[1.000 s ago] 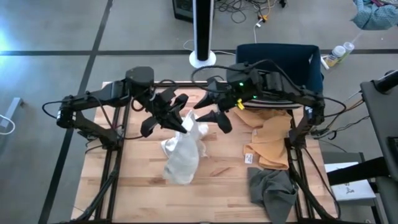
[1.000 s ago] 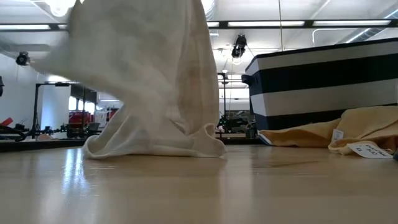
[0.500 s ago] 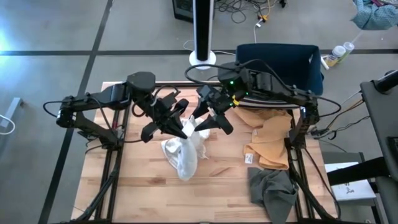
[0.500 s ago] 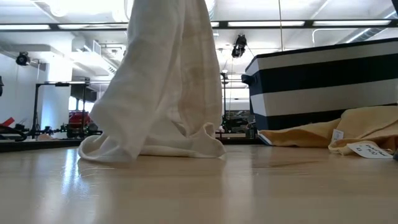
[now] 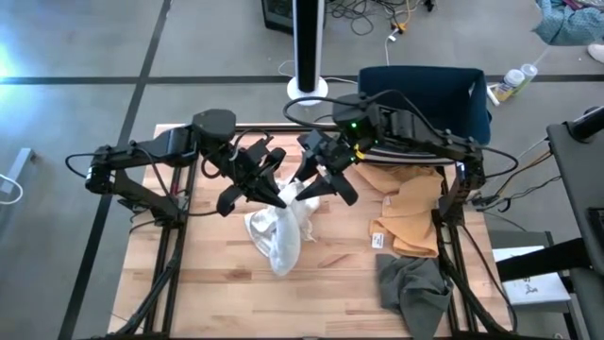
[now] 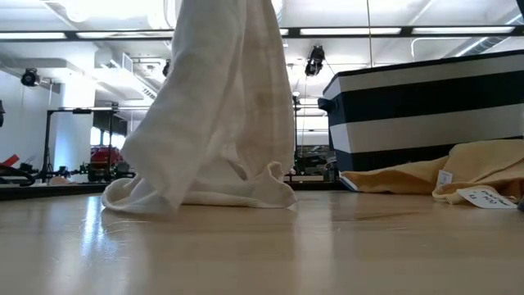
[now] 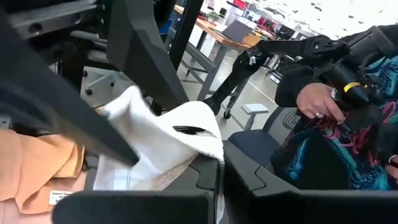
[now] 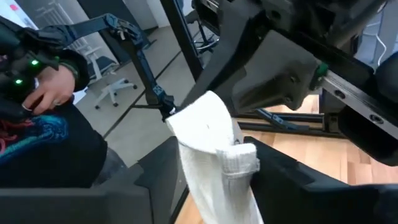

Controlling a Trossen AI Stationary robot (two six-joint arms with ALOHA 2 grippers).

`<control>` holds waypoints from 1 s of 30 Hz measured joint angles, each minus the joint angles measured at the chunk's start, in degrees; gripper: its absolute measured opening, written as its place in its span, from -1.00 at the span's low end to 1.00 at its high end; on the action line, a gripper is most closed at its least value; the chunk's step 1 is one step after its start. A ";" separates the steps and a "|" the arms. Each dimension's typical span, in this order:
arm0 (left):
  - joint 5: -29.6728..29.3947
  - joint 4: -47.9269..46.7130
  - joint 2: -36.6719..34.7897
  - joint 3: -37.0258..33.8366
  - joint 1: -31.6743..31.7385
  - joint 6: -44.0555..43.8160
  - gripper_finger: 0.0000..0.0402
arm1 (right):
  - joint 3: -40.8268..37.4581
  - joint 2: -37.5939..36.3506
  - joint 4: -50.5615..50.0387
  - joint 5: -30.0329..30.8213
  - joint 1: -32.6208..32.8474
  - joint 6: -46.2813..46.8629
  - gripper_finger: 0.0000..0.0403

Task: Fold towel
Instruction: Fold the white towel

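Note:
A white towel (image 5: 281,229) hangs in a narrow bunch over the middle of the wooden table (image 5: 208,283). Its lower end (image 6: 201,192) rests crumpled on the tabletop. My left gripper (image 5: 275,195) is shut on the towel's top from the left. My right gripper (image 5: 315,185) meets the same top edge from the right, its fingers standing close on either side of the cloth (image 8: 211,140). In the left wrist view the towel (image 7: 165,140) rises out between my own fingers, and the right gripper's dark fingers (image 7: 68,112) cross in front of it. My left gripper pinches the towel's upper corner (image 7: 208,155) between its two fingers, coming in nearly level from the table's left. The cloth stands bunched above the fingers, several layers together. The rest hangs slack, its lower end on the table. My right gripper has the towel's hemmed top edge (image 8: 239,158) between its two fingers, reaching in nearly level from the table's right. A folded strip fills the gap between the fingers. The towel hangs below, its lower end on the table.
A tan cloth (image 5: 408,210) lies at the right and a grey cloth (image 5: 411,288) near the front right corner. A striped bin (image 6: 426,115) stands behind the table. A person's hands (image 7: 323,102) show in the room beyond. Bare wood lies at the front left.
My right gripper has turned and moved toward the table's left, up to the towel's top beside my left gripper, and its fingers have drawn closer together. The hanging towel has gathered from a wide spread into a narrow bunch. Its lower end has stayed on the table.

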 joint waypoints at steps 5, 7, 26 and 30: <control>-0.04 -0.22 -0.55 -0.04 0.03 0.02 -1.00 | 0.00 -0.56 0.00 0.00 0.09 0.00 -0.49; -0.04 -0.08 -0.74 -0.04 0.05 0.02 -1.00 | 0.00 -0.62 0.00 0.00 0.09 0.07 -0.63; -23.81 -8.74 -5.95 -0.04 0.71 6.31 -0.61 | 6.89 -2.40 -2.26 12.21 -0.03 -2.78 -0.99; -32.36 -16.95 -6.02 -0.05 0.73 7.56 -0.43 | 8.22 -2.49 -6.52 19.34 -0.13 -4.93 -0.99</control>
